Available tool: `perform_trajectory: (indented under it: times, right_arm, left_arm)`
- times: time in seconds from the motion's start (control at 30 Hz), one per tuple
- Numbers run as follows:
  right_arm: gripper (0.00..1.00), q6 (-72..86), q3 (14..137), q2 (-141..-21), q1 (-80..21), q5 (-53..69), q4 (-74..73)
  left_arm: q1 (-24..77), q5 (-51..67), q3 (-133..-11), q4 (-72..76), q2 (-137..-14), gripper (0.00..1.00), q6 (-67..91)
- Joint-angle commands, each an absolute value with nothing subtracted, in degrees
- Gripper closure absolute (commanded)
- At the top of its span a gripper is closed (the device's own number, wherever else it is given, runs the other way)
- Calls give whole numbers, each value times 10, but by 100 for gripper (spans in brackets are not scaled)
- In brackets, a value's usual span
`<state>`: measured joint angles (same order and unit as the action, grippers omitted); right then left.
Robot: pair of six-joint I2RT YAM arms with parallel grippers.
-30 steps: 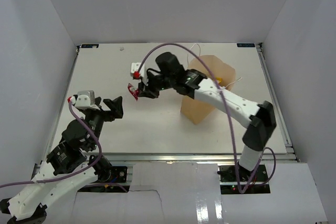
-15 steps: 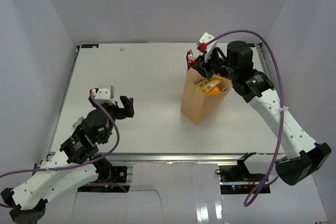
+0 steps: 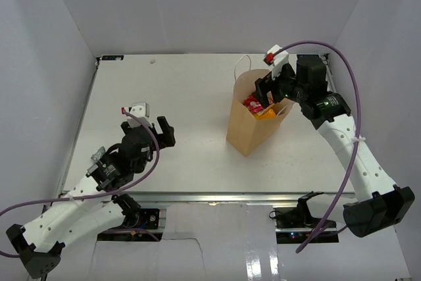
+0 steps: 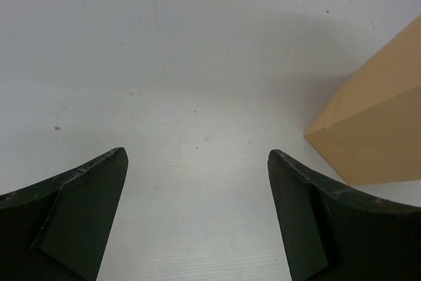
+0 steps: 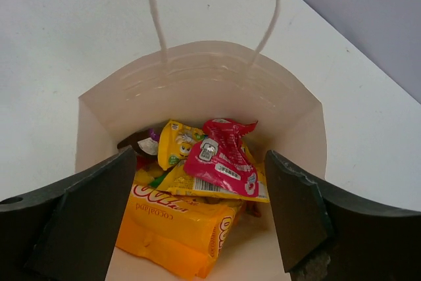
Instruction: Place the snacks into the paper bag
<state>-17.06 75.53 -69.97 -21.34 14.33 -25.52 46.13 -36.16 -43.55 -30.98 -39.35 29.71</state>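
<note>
The brown paper bag (image 3: 248, 123) stands upright right of the table's middle, its white cord handles (image 5: 158, 18) at the far rim. Inside it lie the snacks: a red-pink packet (image 5: 223, 156) on top, a yellow packet (image 5: 174, 143), an orange-yellow pouch (image 5: 177, 225) and a dark packet (image 5: 131, 141) at the back. The red packet (image 3: 252, 104) also shows from above. My right gripper (image 3: 271, 90) hovers open just over the bag's mouth (image 5: 200, 156), holding nothing. My left gripper (image 3: 163, 133) stands open over bare table, the bag's corner (image 4: 375, 133) to its right.
White walls enclose the table (image 3: 171, 90) on three sides. The right arm's purple cable (image 3: 348, 83) loops above the bag's right side.
The right arm carried the red packet from the table's middle to the bag, then opened; the packet now lies in the bag. The left arm has sunk lower and crept right.
</note>
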Motion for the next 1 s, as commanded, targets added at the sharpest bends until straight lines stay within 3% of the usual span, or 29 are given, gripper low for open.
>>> perform_trajectory:
  times: [0.0, 0.17, 0.23, 0.4, 0.5, 0.67, 0.83, 0.97]
  right_arm:
    - [15, -168, 777, -658, -208, 181, -265]
    - [9, -167, 778, -600, -203, 235, -277]
    - [7, -164, 766, -582, -200, 250, -276]
    - [6, -155, 711, -534, -184, 290, -264]
    - [6, -153, 682, -517, -165, 316, -258]
    - [6, -149, 645, -497, -142, 343, -251]
    - [6, -147, 628, -482, -121, 363, -249]
    - [6, -144, 625, -475, -114, 364, -248]
  left_arm:
    - [426, -316, -467, -344, -419, 2, 353]
    - [220, -117, -457, -313, -489, 2, 345]
    - [164, -94, -457, -310, -507, 2, 364]
    - [34, -251, -510, -436, -608, 3, 524]
    - [-35, -288, -546, -516, -663, 2, 600]
    - [-114, -303, -528, -494, -676, 2, 601]
    - [-220, -275, -526, -444, -763, 2, 549]
    - [-241, -267, -548, -431, -830, 2, 521]
